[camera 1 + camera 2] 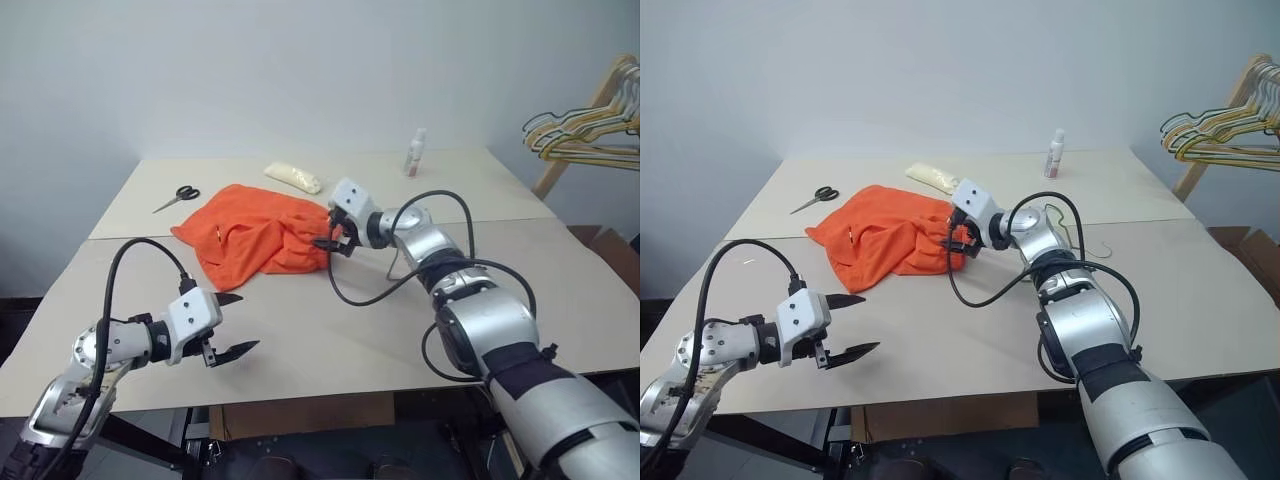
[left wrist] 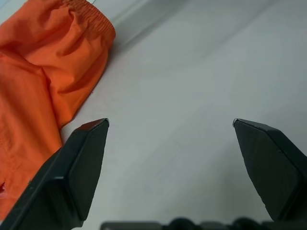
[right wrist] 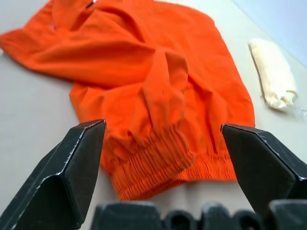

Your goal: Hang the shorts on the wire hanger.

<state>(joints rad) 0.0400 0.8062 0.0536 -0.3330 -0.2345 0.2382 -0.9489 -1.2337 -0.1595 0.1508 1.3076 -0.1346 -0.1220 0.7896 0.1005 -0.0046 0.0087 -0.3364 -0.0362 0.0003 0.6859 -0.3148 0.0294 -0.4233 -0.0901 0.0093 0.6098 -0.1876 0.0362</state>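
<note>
1. Orange fabric, the shorts, lies crumpled on the table directly ahead of the right gripper. Its gathered waistband faces the fingertips, just beyond them.
2. Right gripper state: jaws spread wide, holding nothing. The waistband sits between the two fingers in the right wrist view, not yet touched as far as can be told.
3. Left gripper state: jaws fully apart, empty. It hovers over bare table, with the near edge of the shorts farther back on the table, well apart.
4. The wire hanger cannot be identified with certainty. A thin wire loop lies on the table beyond the right forearm; whether it is the hanger is unclear.
5. Risk: closing on a single fold of loose cloth instead of the elastic band would likely let the fabric slip or lift unevenly.
6. Risk: pushing forward before closing may bunch the shorts and shove them away from the fingers.
7. Risk: the trailing arm cable could snag the cloth.
</note>
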